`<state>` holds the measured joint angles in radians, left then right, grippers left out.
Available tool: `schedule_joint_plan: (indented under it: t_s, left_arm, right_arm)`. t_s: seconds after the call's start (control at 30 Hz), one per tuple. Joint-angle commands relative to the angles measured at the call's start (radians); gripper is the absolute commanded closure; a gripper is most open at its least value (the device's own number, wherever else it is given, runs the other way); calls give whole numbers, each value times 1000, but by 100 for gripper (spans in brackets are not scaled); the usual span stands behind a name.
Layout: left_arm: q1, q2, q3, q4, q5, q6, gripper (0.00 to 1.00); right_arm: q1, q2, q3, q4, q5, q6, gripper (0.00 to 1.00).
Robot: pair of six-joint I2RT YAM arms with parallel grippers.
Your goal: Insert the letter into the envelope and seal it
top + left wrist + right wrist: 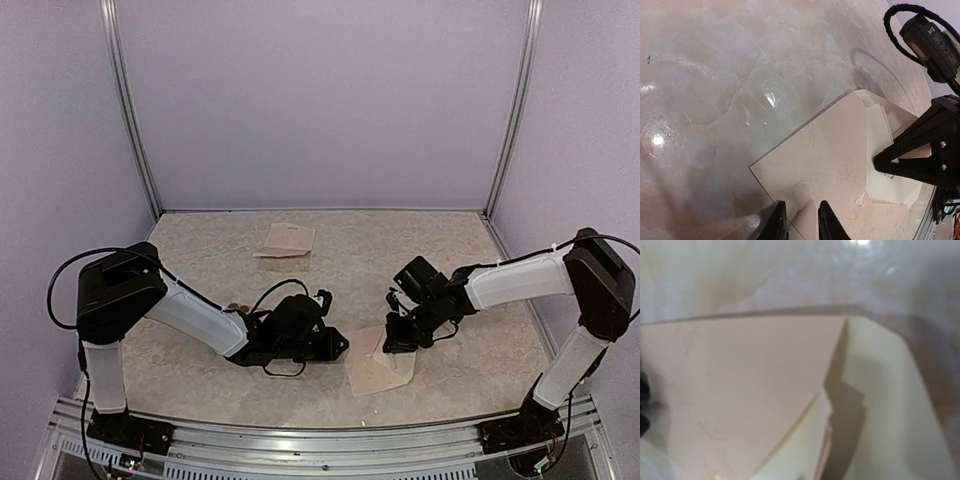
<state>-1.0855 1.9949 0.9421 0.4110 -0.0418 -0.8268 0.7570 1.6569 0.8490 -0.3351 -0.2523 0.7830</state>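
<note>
The pale pinkish envelope [370,378] lies flat near the table's front edge, its flap open to the right of the body. A cream sheet, the letter [890,187], shows past the body's right edge and is blurred in the right wrist view [885,390]. My left gripper [343,343] lies low at the envelope's left corner. Its fingers stand a narrow gap apart [800,212], with the envelope's edge [770,195] running between them. My right gripper [392,343] is shut, and its joined tips [877,162] rest on the cream sheet. Its fingers are out of the right wrist view.
A yellowish sheet [285,240] lies at the back of the marbled table [200,250]. Lilac walls close in the back and sides, and a metal rail [320,450] runs along the front edge. A black cable [900,12] loops over the right arm.
</note>
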Motion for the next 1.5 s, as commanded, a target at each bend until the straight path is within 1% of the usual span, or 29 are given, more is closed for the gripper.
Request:
schedule_joint_plan:
  t_s: [0.0, 0.1, 0.17, 0.27, 0.37, 0.53, 0.67, 0.8, 0.87, 0.97, 1.13, 1.23, 1.47]
  left_arm:
    - [-8, 2, 2, -28, -26, -6, 80]
    - [-3, -45, -19, -37, -57, -5, 78]
    - [-1, -83, -34, -47, -79, -5, 75]
    - [-3, -145, -59, -54, -105, -11, 72]
    - [-5, -185, -75, -53, -102, -23, 66]
    - [-35, -192, -64, -49, -78, -54, 52]
    - [-47, -162, -69, -34, -66, -98, 47]
    - [-49, -131, -78, -3, -43, -130, 36]
    - [-49, -116, -84, 21, -30, -140, 33]
    - [-46, -94, -88, 51, -9, -147, 34]
    - [-32, -55, -82, 82, 17, -153, 46]
    - [-26, -28, -80, 85, 24, -154, 51]
    - [-20, 10, -76, 95, 33, -153, 56]
  right_arm:
    - [13, -18, 7, -2, 8, -14, 90]
    - [13, -65, 17, -56, 47, -31, 65]
    - [13, -97, 24, -98, 73, -47, 53]
    - [16, -148, 31, -150, 104, -69, 43]
    - [23, -189, 29, -169, 128, -96, 36]
    - [32, -184, 15, -146, 133, -113, 32]
    - [49, -147, 6, -92, 144, -117, 29]
    - [60, -102, 8, -50, 151, -131, 25]
    - [63, -87, 6, -30, 154, -137, 24]
    - [66, -68, 2, -10, 161, -142, 24]
    - [69, -37, 1, 22, 156, -152, 25]
    - [73, -19, 5, 30, 152, -156, 26]
    - [95, 17, 27, 34, 140, -159, 30]
